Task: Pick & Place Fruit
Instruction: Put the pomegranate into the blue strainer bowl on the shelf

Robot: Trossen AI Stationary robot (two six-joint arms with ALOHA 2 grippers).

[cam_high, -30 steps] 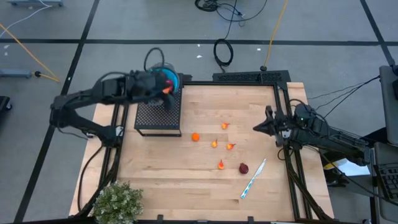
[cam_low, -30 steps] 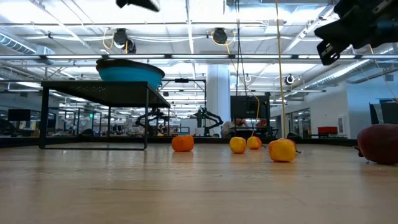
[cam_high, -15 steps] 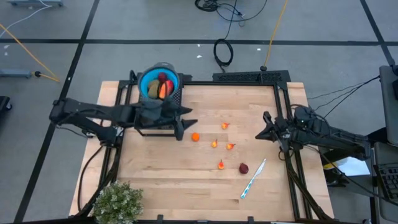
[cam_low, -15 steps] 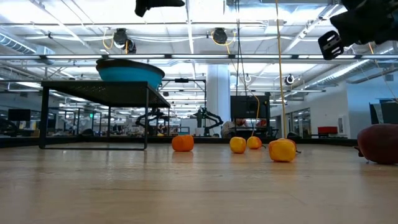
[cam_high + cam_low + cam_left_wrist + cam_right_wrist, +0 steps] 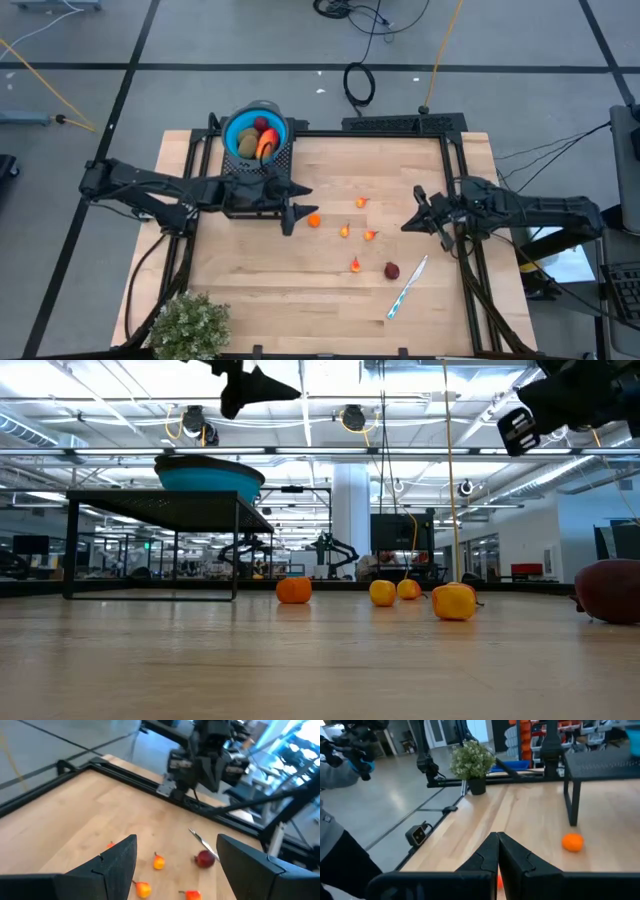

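Trouble, as I judged it, lay mostly in the small round pieces: the orange ball [image 5: 314, 220] sat on bare wood just beside the left gripper [image 5: 291, 207], and a descent slightly off line could have nudged it rolling toward the black stand [image 5: 255, 196] or away across the table [image 5: 250, 290]. A second risk was the right gripper [image 5: 408, 226], whose fingers were pressed together with nothing between them; it hovered at the table's right side, and if I had brought both arms toward the middle cluster at once they could have crowded each other. The left gripper's fingers stood apart and empty, held above the table at the stand's front right corner, pointing toward the loose fruit. Beyond the orange ball lay three tiny orange bits [image 5: 345, 231] and a fourth [image 5: 355, 265] nearer the front, then the dark red ball [image 5: 392, 270] close to the white-and-blue knife [image 5: 408, 287], which I would have had to avoid grabbing. Several fruits already rested in the blue bowl [image 5: 233, 132] on the stand, behind the left gripper.
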